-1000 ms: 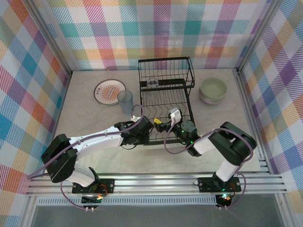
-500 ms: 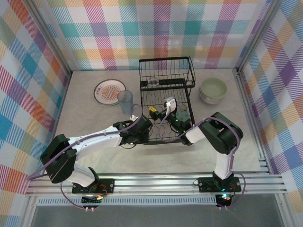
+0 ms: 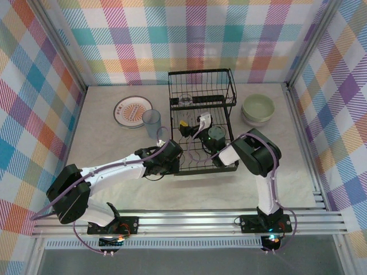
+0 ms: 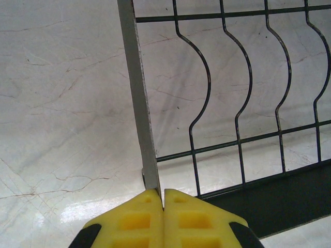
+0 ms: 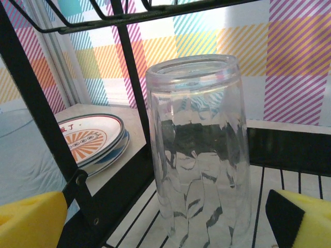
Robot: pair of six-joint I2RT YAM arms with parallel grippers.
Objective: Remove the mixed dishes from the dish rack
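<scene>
Rack (image 3: 202, 71) stands at the middle of the tabletop (image 3: 109, 146), toward the far side, and it is nearly unloaded. One tumbler (image 5: 199, 150) stands upright on its lower level, beneath the raised basket wires. The curved slots near the left claw hold nothing.

The step in hand looks like the grasp of this last glass. The right claw (image 3: 194, 121) reaches inside the lower level with its jaws wide apart. Its yellow fingers (image 5: 31, 219) sit one on each side of the tumbler, not touching it.

Next, as I judge it, the claw must close gently on the smooth glass. It must then bring it out low enough to miss the upper wires and the black post just to its left. The glass may slip or knock the frame, so a firm, level grip matters.

The left claw (image 4: 163, 206) is closed, its tips pressed together at the rack's near-left corner, against a pale upright strip of the frame. I cannot tell whether it pinches that strip or only rests by it. It may be steadying the rack.

Already out on the tabletop:
- Plates (image 3: 133, 110) are stacked left of the rack, the orange-patterned one on top.
- A second tumbler (image 3: 152, 123) stands just beside the plates and looks empty.
- Bowls (image 3: 258, 107) are nested to the right of the rack, and the top one holds nothing I can see.
</scene>
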